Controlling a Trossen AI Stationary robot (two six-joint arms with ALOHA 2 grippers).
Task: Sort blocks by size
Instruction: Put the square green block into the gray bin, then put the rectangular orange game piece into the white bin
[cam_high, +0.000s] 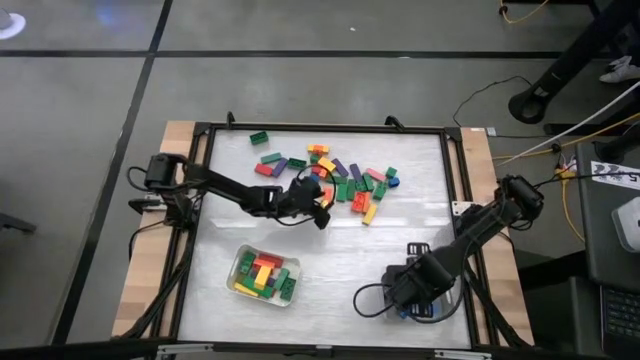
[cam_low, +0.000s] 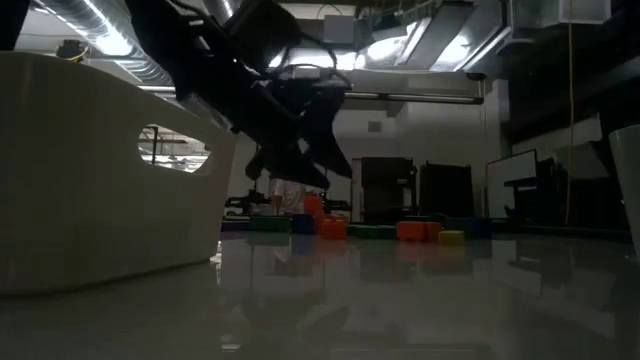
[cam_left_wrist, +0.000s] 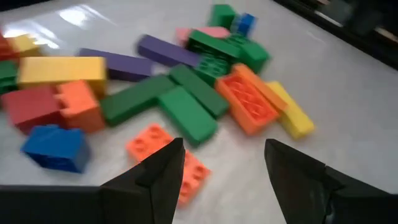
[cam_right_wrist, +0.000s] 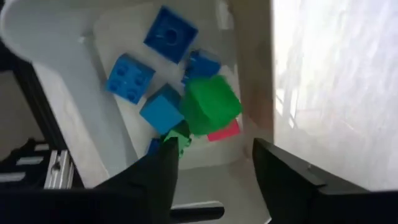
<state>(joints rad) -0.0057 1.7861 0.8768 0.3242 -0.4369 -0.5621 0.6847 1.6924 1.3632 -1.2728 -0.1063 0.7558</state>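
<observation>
A pile of coloured blocks (cam_high: 345, 180) lies at the table's far middle. My left gripper (cam_high: 322, 208) hangs low at the pile's near edge. It is open (cam_left_wrist: 224, 168), slanting down, just above a long orange block (cam_left_wrist: 163, 149), with nothing between its fingers. My right gripper (cam_high: 415, 290) stands at the near right, pointing down, open (cam_right_wrist: 211, 168) over a pale tray (cam_right_wrist: 68, 106). In that tray lie short blue blocks (cam_right_wrist: 130, 78), a pink one (cam_right_wrist: 225, 132) and a green block (cam_right_wrist: 208, 106), which is clear of the fingers.
A second pale tray (cam_high: 240, 262) at the near left holds long yellow, red and green blocks. One green block (cam_high: 259, 137) lies alone at the far left. A dark frame (cam_high: 320, 128) rims the table. In the low view a tray wall (cam_low: 100, 170) fills the left.
</observation>
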